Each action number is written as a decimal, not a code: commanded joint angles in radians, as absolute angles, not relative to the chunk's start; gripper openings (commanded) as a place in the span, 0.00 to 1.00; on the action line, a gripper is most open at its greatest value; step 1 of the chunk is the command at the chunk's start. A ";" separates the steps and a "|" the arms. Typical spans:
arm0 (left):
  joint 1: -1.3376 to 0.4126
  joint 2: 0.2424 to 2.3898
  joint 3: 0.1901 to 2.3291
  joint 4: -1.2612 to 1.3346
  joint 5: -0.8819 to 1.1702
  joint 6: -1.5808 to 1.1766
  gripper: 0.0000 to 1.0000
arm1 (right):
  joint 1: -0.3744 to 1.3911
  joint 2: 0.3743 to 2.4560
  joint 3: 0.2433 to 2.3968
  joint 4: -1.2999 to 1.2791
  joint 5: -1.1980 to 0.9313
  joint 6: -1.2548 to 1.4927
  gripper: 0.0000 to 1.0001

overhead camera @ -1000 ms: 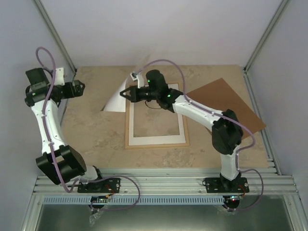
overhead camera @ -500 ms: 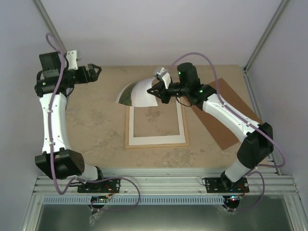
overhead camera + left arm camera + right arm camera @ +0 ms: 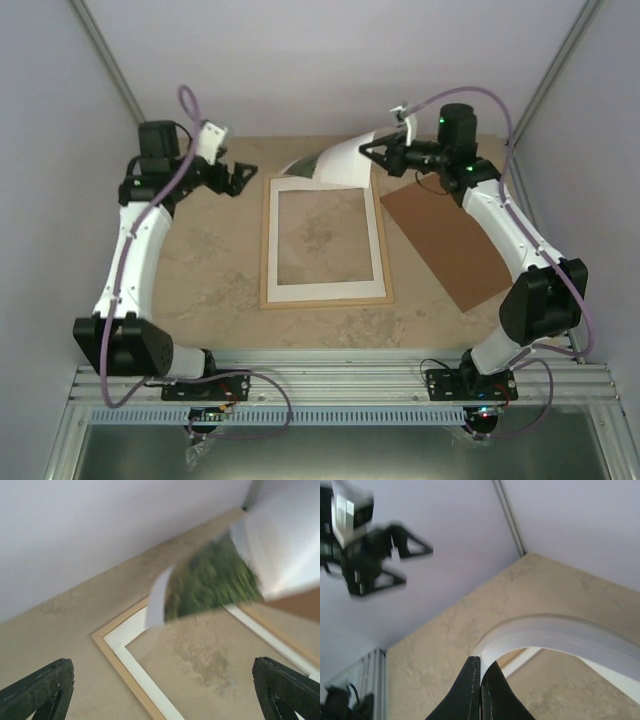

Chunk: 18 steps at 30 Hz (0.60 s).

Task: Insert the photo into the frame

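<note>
The photo (image 3: 335,160) hangs curled above the far edge of the frame (image 3: 268,245), its green print facing down and its white back up. My right gripper (image 3: 366,150) is shut on the photo's right end, lifted off the table. In the right wrist view the black fingertips (image 3: 472,680) pinch the white edge of the photo (image 3: 560,632), which arches away. The pale wood frame lies flat mid-table with a white mat and a clear pane. My left gripper (image 3: 242,180) is open and empty, just left of the frame's far left corner (image 3: 107,642); the photo (image 3: 215,580) shows blurred ahead.
The flat brown backing board (image 3: 450,235) lies on the table right of the frame, under the right forearm. White walls close in the back and both sides. The left gripper (image 3: 370,555) shows in the right wrist view, upper left.
The right gripper has carried the photo from the frame's far left to its far right. The left arm has swung in towards the frame's far left corner.
</note>
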State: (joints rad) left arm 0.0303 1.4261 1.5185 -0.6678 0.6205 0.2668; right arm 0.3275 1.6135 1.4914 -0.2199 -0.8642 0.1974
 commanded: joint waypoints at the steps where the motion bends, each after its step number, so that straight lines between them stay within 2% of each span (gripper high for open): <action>1: -0.105 1.245 1.330 -0.477 0.552 0.641 1.00 | 0.263 1.626 1.514 0.038 -1.085 0.503 0.01; 4: -0.225 1.171 1.199 -0.321 0.428 0.796 0.99 | 0.259 1.637 1.525 0.121 -1.152 0.603 0.01; 7: -0.297 1.174 1.173 -0.203 0.343 0.869 0.99 | 0.259 1.632 1.523 0.152 -1.175 0.648 0.00; 18: -0.452 1.264 1.202 -0.194 0.279 0.963 0.99 | 0.274 1.590 1.484 0.199 -1.166 0.712 0.01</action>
